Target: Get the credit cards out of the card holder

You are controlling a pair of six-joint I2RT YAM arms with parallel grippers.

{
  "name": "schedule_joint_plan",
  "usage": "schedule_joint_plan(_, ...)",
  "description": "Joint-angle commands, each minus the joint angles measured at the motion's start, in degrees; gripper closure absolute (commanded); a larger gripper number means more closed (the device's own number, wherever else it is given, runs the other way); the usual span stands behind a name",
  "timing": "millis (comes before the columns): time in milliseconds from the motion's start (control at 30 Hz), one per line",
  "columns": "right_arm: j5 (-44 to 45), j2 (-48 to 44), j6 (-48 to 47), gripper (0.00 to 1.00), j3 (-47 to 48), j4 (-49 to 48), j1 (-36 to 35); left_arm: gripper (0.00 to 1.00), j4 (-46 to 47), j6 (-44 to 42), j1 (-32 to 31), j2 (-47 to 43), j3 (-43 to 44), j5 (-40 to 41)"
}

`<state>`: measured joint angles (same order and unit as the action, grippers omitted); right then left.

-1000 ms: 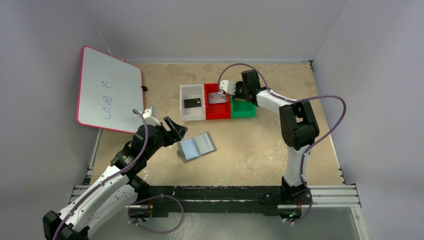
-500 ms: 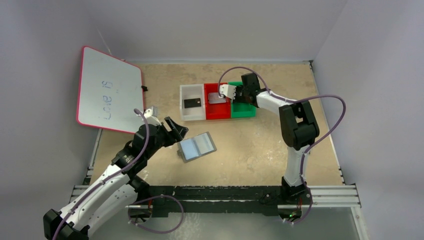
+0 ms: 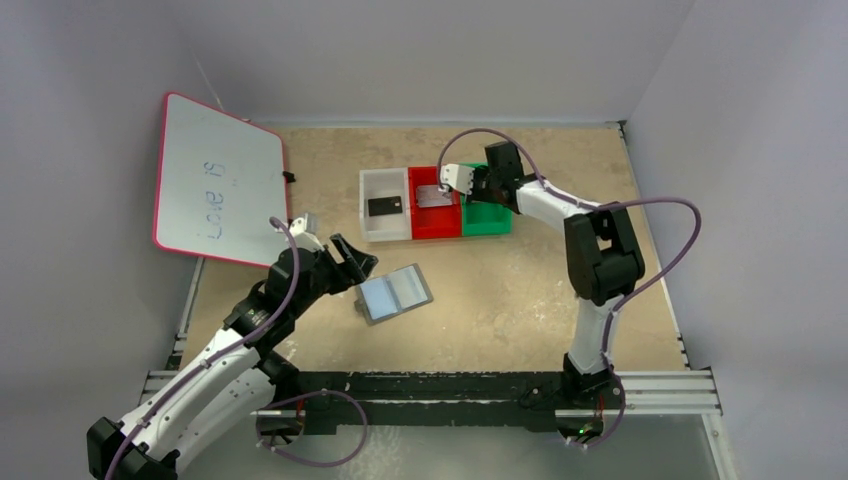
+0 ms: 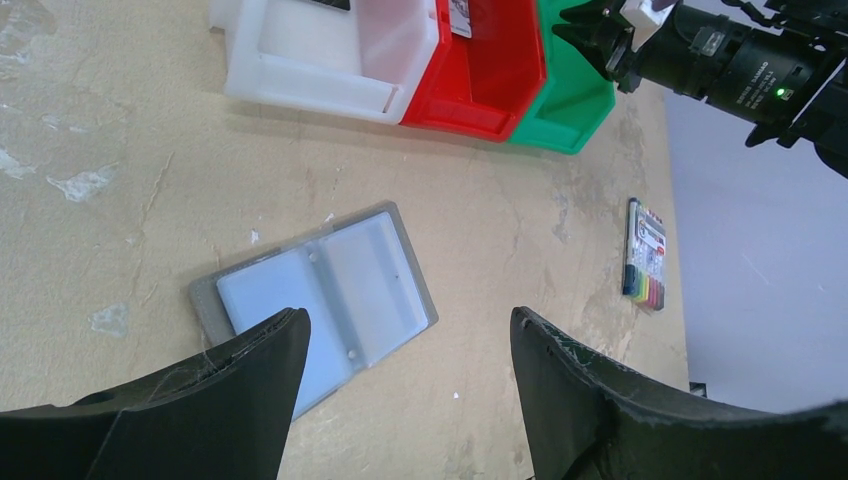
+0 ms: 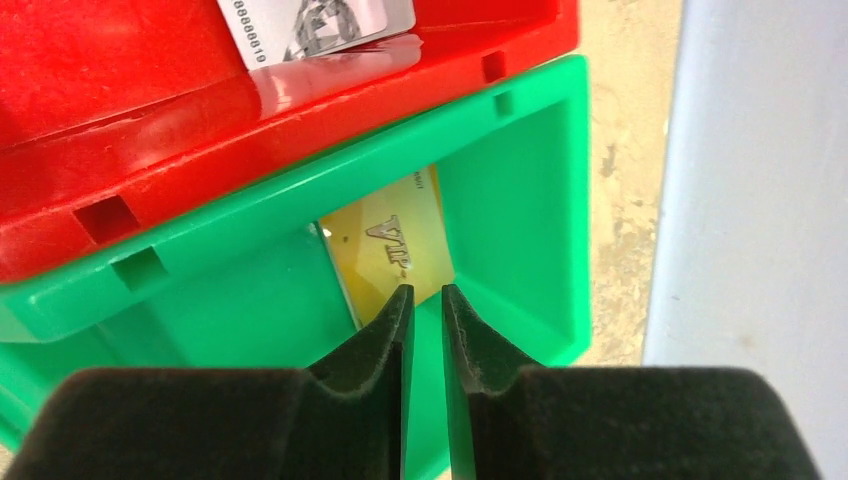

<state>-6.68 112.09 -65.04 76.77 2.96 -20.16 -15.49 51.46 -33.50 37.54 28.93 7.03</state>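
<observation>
Gold card (image 5: 398, 246) in green tray (image 5: 520, 180), holder (image 3: 395, 292) open

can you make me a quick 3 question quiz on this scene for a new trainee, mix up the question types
1. True or false: the card holder lies open on the table, with no card seen in its pockets.
2. Which tray holds the gold card? A white tray B red tray C green tray
3. Fill in: the left gripper hangs over the card holder with its jaws ____.

Key
1. True.
2. C. The black card is in the white tray, the silver card in the red one, and the right gripper sits nearly shut over the green tray.
3. Open.
</observation>
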Motion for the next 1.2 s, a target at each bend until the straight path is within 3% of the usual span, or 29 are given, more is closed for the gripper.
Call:
schedule_joint_plan(0, 0.88, -4.13, 1.3, 0.81, 0.45, -0.47, 0.33, 0.27, 2.79, 0.21, -0.08, 0.0, 1.85, -1.02)
schedule_joint_plan(200, -0.53, -10.3, 11.23, 0.79, 0.98, -3.09, 0.32, 0.27, 2.43, 0.37, -0.08, 0.55, 1.97, -1.02)
schedule_joint_plan(333, -3.75, -19.47, 41.03, 0.69, -1.81, -11.76, 0.32, 0.27, 0.02, 1.29, -0.08, 1.48, 1.98, 1.65)
schedule_joint_plan(400, -4.41, -22.01, 58.66, 0.58, -2.11, -11.13, 0.28, 0.27, -2.15, 2.56, -0.08, 2.78, 1.84, 4.14)
schedule_joint_plan(533, -16.26, -22.85, 82.2, 0.58, -5.56, -5.88, -0.06, 0.27, -7.69, 4.05, -0.08, 8.35, 3.05, 8.25)
schedule_joint_plan(567, -19.25, -22.93, 84.89, 0.59, -7.95, -7.24, -1.03, 0.27, -8.32, 4.08, -0.07, 9.8, 3.34, 8.28)
schedule_joint_plan(800, -14.82, -27.28, 104.0, 0.62, -26.37, -19.49, -11.57, 0.27, -7.5, 4.61, -0.08, 13.91, 2.59, 7.24)
schedule_joint_plan(1167, -12.58, -20.27, 106.39, 0.61, -26.13, -16.86, -20.88, 0.29, -5.78, 3.48, -0.08, 19.07, 0.81, 4.79)
